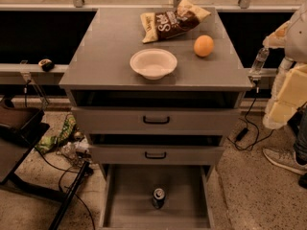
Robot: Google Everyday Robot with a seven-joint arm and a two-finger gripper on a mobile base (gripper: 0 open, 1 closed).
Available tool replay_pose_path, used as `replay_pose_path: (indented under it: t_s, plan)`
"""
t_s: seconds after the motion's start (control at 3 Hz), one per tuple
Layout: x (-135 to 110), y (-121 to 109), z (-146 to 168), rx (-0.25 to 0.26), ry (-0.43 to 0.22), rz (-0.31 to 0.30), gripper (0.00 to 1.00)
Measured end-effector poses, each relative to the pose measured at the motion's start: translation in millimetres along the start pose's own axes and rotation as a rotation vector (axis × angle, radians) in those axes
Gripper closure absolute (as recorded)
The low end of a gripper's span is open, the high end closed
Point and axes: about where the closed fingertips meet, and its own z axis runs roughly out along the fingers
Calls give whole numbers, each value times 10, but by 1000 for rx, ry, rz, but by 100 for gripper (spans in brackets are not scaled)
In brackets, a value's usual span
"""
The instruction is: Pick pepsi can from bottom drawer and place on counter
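On the counter (pixel 103 56), a bowl (pixel 153 63) sits before a chip bag (pixel 172 21) and left of an orange (pixel 204 46), the pepsi can (pixel 159 198) stands in the bottom drawer (pixel 127 202) under 2 upper drawers (pixel 120 121), and the gripper (pixel 274 40) is right of the counter.

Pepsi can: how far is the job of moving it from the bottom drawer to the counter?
Done: the bottom drawer stands open. In hand: nothing; the gripper is open right of the counter, and the pepsi can stands upright in the drawer, untouched. Left: grasp the can, lift it and set it on the counter, perhaps to the left of the bowl.
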Motion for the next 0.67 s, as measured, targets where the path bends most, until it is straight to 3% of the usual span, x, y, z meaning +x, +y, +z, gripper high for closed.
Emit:
replay_pose_path:
  t_s: [0.67]
  plan:
    - [-47, -14, 108, -29, -18, 13, 0]
